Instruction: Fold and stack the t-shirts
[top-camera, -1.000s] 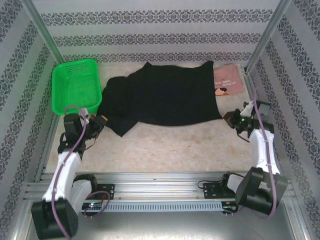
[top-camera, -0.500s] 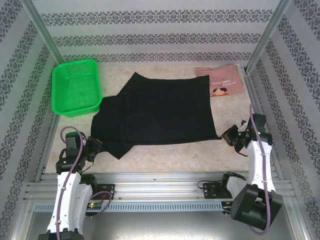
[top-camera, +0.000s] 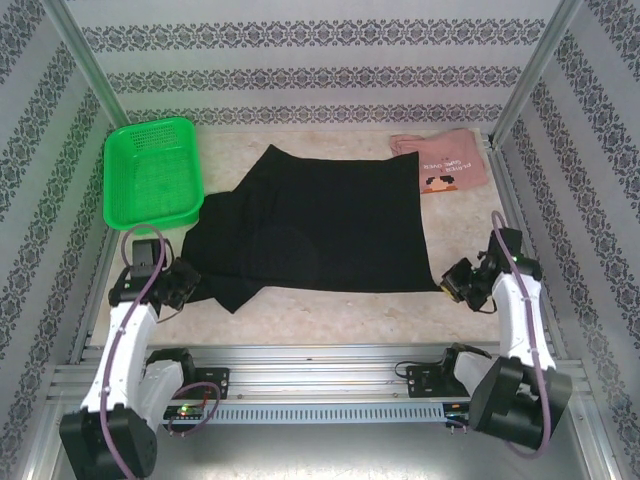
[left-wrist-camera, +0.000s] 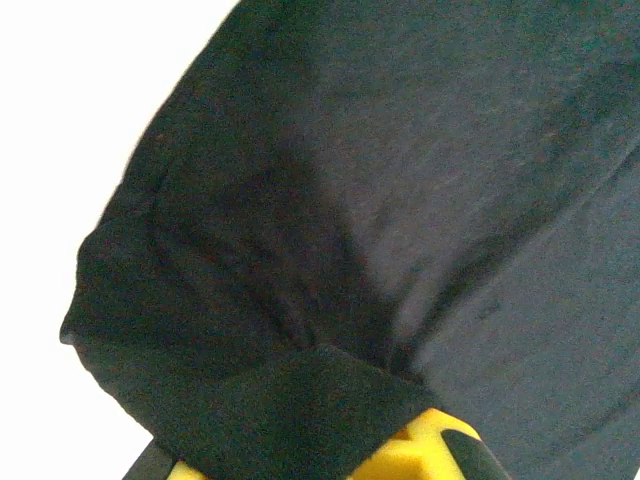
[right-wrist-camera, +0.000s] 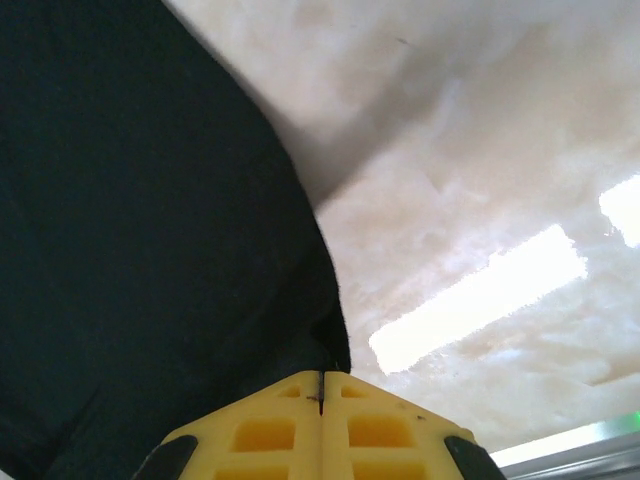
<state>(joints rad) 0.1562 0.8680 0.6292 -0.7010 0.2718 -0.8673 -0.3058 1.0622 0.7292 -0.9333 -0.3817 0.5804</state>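
Claws: left claw (top-camera: 186, 285) and right claw (top-camera: 453, 283) are clamping black t-shirt (top-camera: 320, 230) edges.
Change: shirt is lying flatter, nearer, becoming foldable.

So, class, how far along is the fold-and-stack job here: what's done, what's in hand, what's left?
Done: the black t-shirt lies spread out on the table. In hand: the left end effector and right end effector each pinch a near corner of it. Left: no fold in it yet, and the pink t-shirt sits apart at the far right, so stacking remains.
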